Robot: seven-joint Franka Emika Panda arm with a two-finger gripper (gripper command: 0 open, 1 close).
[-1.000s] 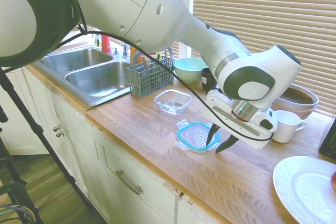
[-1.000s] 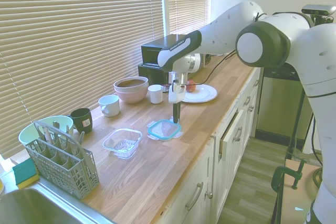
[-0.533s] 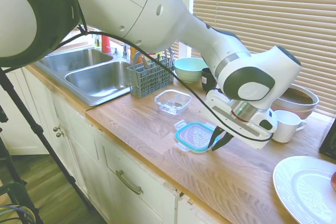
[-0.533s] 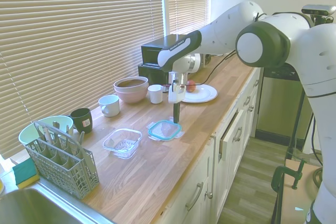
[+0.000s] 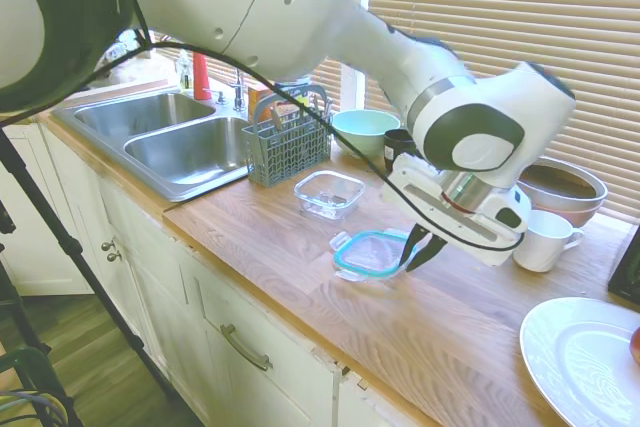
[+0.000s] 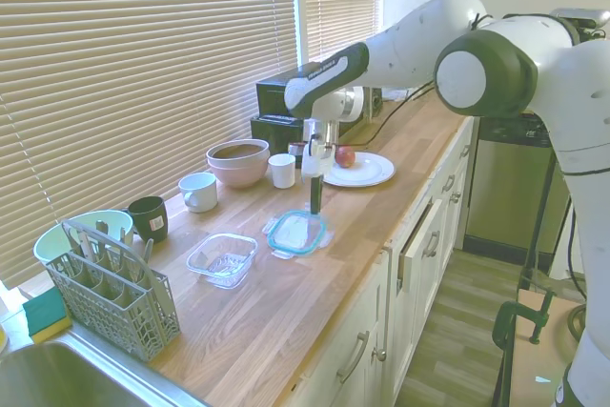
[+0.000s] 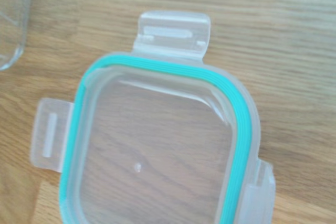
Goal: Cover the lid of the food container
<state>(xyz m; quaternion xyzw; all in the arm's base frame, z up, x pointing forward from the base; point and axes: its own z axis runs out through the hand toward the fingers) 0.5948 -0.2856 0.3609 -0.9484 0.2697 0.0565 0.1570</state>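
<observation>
We pinch the lid (image 5: 368, 253) in our gripper (image 5: 412, 252) (lifted off the counter), but the food container (image 5: 329, 193) waits uncovered.

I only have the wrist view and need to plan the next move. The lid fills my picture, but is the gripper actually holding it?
Observer: Yes. In the first exterior view the gripper is shut on one edge of the lid.
Operator: Is it off the counter?
Observer: It seems so. The lid looks raised, with its shadow on the wooden counter beneath it.
Operator: Where is the food container?
Observer: The food container stands apart from the lid, on the side toward the grey cutlery basket and the sink. It looks empty.
</observation>
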